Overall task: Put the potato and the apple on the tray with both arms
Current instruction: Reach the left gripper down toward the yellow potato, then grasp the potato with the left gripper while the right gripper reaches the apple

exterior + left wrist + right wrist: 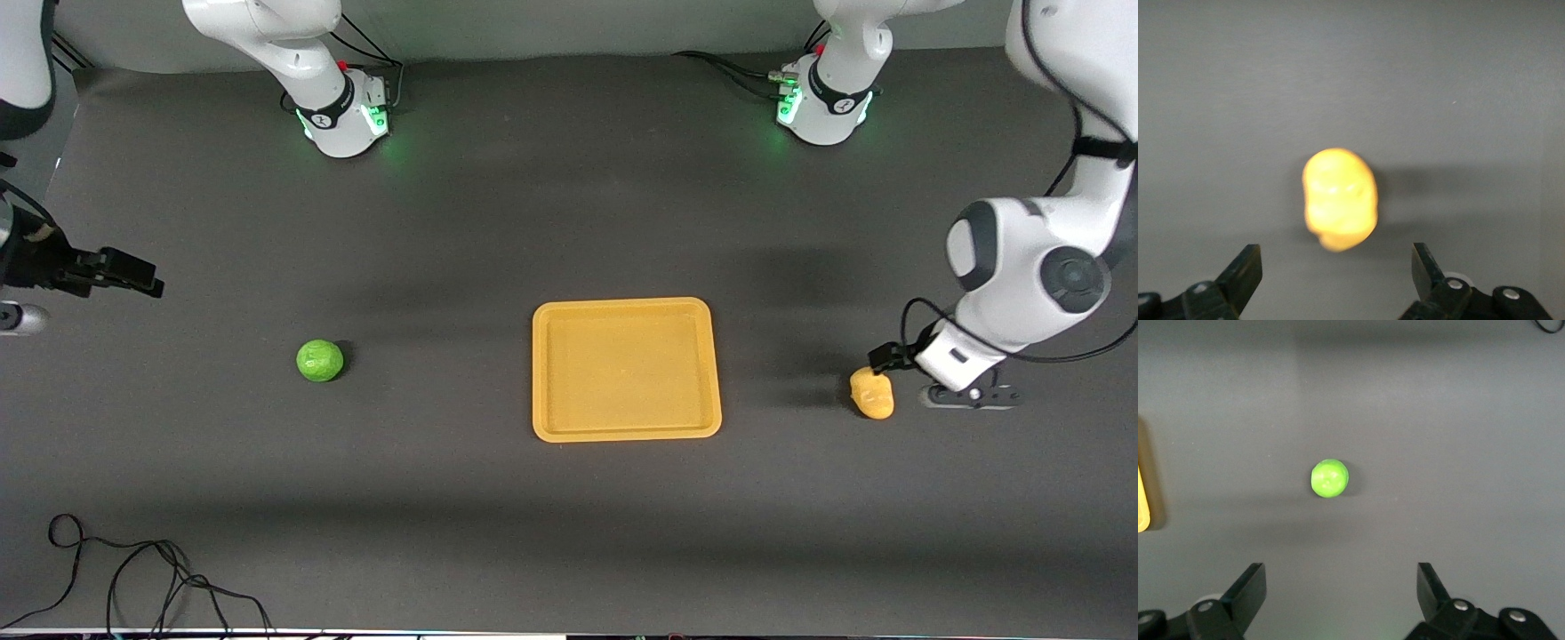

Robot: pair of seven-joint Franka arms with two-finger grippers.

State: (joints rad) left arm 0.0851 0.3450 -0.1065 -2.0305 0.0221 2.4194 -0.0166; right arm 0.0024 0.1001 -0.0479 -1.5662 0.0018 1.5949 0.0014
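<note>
The right gripper [133,276] hung at the right arm's end of the table, at roughly ten o'clock from the apple [319,360] in the front view and well apart from it; its wrist view showed the fingers [1248,590] spread wide with nothing between them and the apple [1329,478] small and centred ahead, which suggested the arm was lined up for an approach but had not yet come down. The apple rested alone on the dark table [444,516], well clear of the tray [625,433], toward the right arm's end. The tray lay near the table's middle and was empty, so neither item had been delivered; its central position appeared chosen so that each arm could reach it from its own end. The potato [872,393] lay on the table at about three o'clock from the tray, toward the left arm's end. The left gripper [889,357] sat low, close above the potato, and its wrist view showed both fingers [1245,270] wide apart, holding nothing, with the potato [1340,199] centred between their lines but ahead of the tips. In my judgement the left arm was nearer to a grasp than the right, and both pickups remained outstanding.
</note>
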